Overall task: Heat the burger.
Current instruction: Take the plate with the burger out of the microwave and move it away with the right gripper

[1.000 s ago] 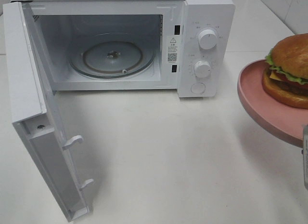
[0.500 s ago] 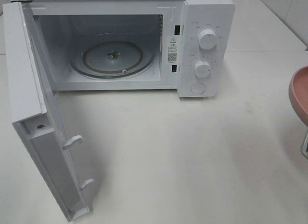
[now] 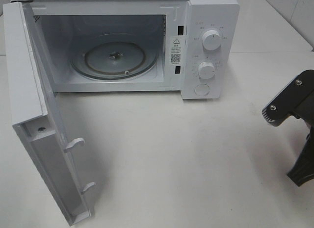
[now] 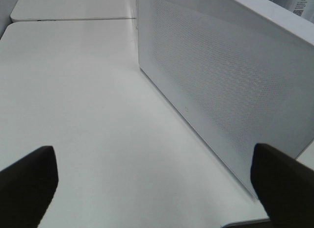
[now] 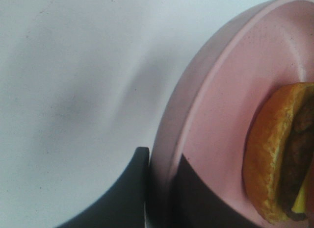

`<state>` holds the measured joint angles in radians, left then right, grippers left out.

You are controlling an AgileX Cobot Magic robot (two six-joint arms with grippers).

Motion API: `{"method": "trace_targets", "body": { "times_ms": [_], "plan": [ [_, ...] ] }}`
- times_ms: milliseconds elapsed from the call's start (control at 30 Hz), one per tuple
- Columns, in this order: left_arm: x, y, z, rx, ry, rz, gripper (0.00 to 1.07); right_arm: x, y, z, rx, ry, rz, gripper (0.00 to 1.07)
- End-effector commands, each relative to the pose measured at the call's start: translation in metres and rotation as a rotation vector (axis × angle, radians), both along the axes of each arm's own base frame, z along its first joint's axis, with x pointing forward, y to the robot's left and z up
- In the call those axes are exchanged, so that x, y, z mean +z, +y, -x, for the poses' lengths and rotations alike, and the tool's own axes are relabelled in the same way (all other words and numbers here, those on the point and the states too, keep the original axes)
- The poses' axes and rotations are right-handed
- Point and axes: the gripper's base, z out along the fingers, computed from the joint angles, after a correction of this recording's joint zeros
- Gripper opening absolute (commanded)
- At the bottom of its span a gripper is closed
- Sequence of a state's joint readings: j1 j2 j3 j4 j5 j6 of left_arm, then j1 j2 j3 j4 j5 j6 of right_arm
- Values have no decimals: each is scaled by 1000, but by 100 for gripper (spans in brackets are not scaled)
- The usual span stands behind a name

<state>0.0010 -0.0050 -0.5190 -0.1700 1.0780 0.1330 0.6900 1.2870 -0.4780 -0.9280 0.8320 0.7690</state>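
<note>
The burger, a golden-brown bun with a dark patty and a bit of yellow cheese, lies on a pink plate in the right wrist view. My right gripper is shut on the plate's rim, one dark finger on each side of it. Neither burger nor plate shows in the exterior high view, where only a black part of the right arm sits at the right edge. My left gripper stands wide open over the white table, holding nothing, near the outside of the microwave door.
The white microwave stands at the back with its door swung fully open to the left. Its glass turntable is bare. Two knobs and a button are on its right panel. White tabletop spreads in front.
The pink plate with the burger has left the exterior high view to the right. A black part of the right arm now shows at that edge. The microwave and its door have not moved.
</note>
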Motion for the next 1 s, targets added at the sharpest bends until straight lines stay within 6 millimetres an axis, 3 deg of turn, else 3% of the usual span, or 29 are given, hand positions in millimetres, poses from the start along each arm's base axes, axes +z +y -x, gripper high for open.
{"method": "trace_targets", "body": {
  "times_ms": [33,300,600,1000],
  "plan": [
    [0,0,2,3,-21,4,100,-3,0,-10,-78,-54,54,0],
    [0,0,2,3,-21,4,100,-33,5,-20,-155,-24,110,0],
    [0,0,2,3,-21,4,100,-60,-6,-35,-257,5,71,1],
    [0,0,2,3,-21,4,100,-77,-8,-48,-294,42,95,8]
  ]
}}
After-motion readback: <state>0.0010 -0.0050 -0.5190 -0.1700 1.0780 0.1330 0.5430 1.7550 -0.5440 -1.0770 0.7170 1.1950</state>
